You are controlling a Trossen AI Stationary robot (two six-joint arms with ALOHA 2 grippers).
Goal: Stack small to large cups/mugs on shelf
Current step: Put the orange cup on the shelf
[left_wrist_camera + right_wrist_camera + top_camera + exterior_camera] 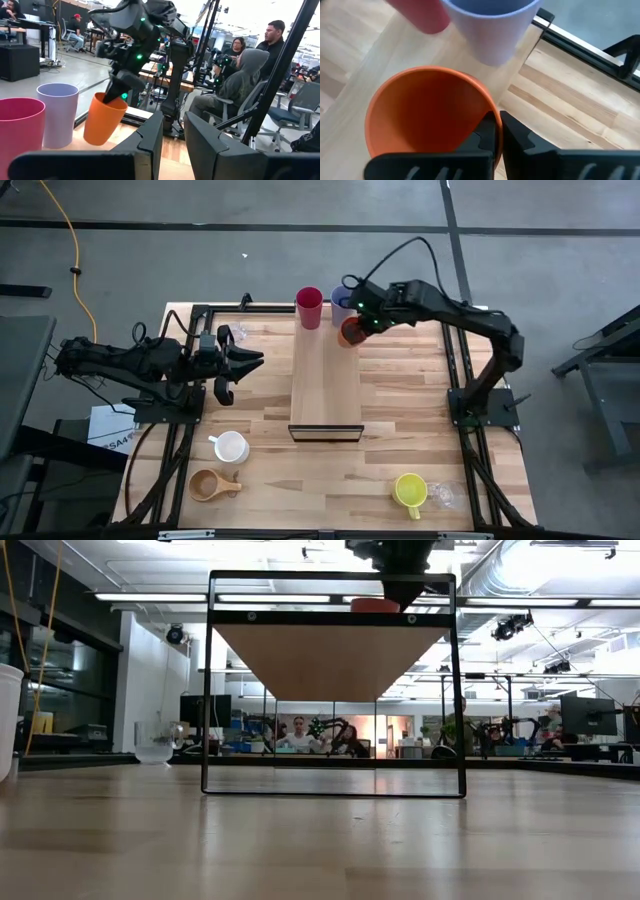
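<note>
A wooden cup (207, 485), white mug (231, 447) and yellow mug (409, 489) sat on the bench (400, 420) nearer than the plank shelf (326, 380). Left gripper (238, 366), narrowly parted, was empty beside it. At its far end, right gripper (362, 326) pinched the tilted orange tumbler's (350, 333) rim beside lavender (342, 308) and red (309, 307) tumblers.
</note>
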